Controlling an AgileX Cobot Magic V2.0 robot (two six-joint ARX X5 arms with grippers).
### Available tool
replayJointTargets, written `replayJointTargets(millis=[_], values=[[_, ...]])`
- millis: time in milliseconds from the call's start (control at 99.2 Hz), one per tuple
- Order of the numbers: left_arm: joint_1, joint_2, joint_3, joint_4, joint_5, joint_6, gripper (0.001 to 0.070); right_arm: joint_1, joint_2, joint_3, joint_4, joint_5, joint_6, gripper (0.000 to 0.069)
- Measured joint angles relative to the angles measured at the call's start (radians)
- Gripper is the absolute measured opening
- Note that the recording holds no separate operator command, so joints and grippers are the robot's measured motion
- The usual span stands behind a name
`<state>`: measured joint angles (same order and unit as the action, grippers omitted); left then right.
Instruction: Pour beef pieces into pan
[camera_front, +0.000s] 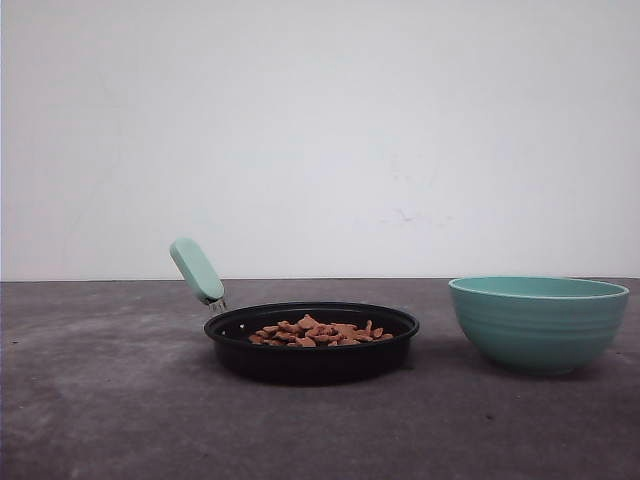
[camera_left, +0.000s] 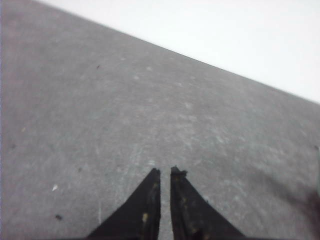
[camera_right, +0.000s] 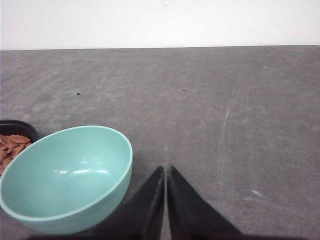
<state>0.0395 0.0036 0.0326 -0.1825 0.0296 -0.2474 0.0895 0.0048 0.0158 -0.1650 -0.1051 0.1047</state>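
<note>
On the grey, scuffed surface (camera_front: 110, 400), the deep ribbed teal bowl (camera_right: 65, 180) stands upright and empty just beside the right claw (camera_right: 165, 172), evidently set down after tipping. The shallow round black frying pan (camera_front: 311, 345) with its mint-green handle (camera_front: 196, 270) sits beside the bowl, holding the heap of reddish-brown beef pieces (camera_front: 315, 333). The task looks complete. Both the right claw and the left claw (camera_left: 164, 175) are pinched nearly closed on nothing, apart from everything.

A dark grey, mottled tabletop (camera_front: 100, 400) runs back to a plain white wall (camera_front: 320, 130) under even light.
</note>
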Motion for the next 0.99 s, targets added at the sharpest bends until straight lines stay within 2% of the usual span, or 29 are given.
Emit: replayJointTargets(millis=[91,171,353,988], values=[[-0.003,0.0,0.0,0.0,0.003,0.073,0.001,0.0,0.0,0.0,0.0,0.0,0.0,0.0009],[-0.003,0.0,0.0,0.0,0.004,0.102,0.001,0.0,0.0,0.0,0.0,0.0,0.0,0.0009],[-0.003,0.0,0.0,0.003,0.058,0.114,0.001,0.0,0.0,0.0,0.0,0.0,0.0,0.0009],[-0.003,0.0,0.0,0.004,0.06,0.101,0.001,0.0,0.0,0.0,0.0,0.0,0.0,0.0009]])
